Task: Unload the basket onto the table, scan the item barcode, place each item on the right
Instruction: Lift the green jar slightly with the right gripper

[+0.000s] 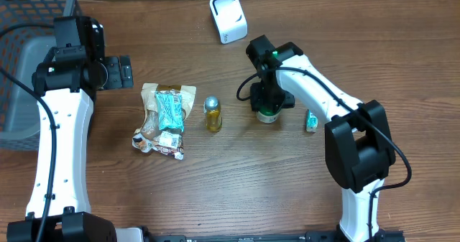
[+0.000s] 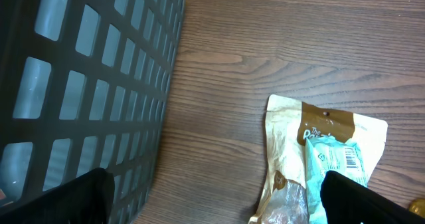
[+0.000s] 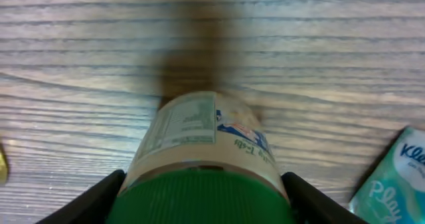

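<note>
A jar with a green lid (image 3: 206, 201) and a pale printed label stands upright on the wooden table, seen from above and a little blurred. My right gripper (image 3: 204, 196) straddles the lid, with its black fingers (image 3: 99, 194) against both sides. Overhead, the jar (image 1: 268, 115) sits just under that gripper (image 1: 267, 104). The white scanner (image 1: 228, 17) stands at the back of the table, apart from the jar. My left gripper (image 2: 216, 207) is wide open and holds nothing. It hangs over bare wood between the basket and the snack bags.
A dark mesh basket (image 2: 80, 84) fills the far left. On the table lie a tan snack bag (image 1: 167, 98) with a teal pack (image 1: 169, 110) on it, a small gold bottle (image 1: 213, 113) and a teal tissue pack (image 1: 311, 120) right of the jar.
</note>
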Controlling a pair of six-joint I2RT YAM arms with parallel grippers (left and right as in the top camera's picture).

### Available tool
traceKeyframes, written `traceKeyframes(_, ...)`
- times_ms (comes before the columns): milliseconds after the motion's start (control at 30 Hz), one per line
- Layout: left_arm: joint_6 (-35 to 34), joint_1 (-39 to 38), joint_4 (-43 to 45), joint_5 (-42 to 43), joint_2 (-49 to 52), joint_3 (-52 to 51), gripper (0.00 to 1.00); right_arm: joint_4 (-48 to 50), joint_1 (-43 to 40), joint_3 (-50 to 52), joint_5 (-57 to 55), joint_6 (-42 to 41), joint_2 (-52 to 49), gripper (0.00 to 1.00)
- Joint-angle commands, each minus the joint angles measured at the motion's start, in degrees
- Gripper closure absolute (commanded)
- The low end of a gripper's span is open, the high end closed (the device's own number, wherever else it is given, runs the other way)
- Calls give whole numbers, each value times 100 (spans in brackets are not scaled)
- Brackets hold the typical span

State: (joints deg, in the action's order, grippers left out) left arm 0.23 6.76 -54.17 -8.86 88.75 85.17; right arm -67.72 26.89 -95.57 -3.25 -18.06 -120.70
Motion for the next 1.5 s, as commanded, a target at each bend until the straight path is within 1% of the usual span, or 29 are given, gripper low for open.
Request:
traceKeyframes(0,107,-2,20,-31,-87,129,0,-7,94,-188,-11,-116,13,27)
traceKeyframes(100,107,-2,20,-31,-87,129,1,-11,101,-188,-11,-271,13,19)
traceKeyframes(233,107,-2,20,-31,-87,129,0,-22,103,-83,-9,-269,13,15)
traceKeyframes(467,107,-2,20,-31,-87,129,0,195,103,229,-13,-243,13,15)
traceKeyframes(700,107,-2,20,-31,-87,129,0,605,101,452,-15,-243,13,19)
traceKeyframes(800,107,-2,20,-31,-87,129,0,719,101,466,-131,-243,13,25)
traceKeyframes(867,107,-2,20,-31,-87,129,0,723,101,466,-166,-205,13,26)
traceKeyframes(933,107,-2,20,-31,-87,129,0,697,101,466,-164,-160,13,31)
traceKeyframes(1100,107,-2,20,-31,-87,129,1,601,111,466,-160,-162,13,36)
traceKeyframes(1200,107,-2,20,-31,-87,129,0,599,111,466,-162,-162,13,33)
traceKeyframes(1333,107,-2,20,-31,-87,129,0,697,111,555,-162,-162,13,27)
traceKeyframes(1467,107,-2,20,-31,-87,129,0,758,111,649,-166,-160,13,26)
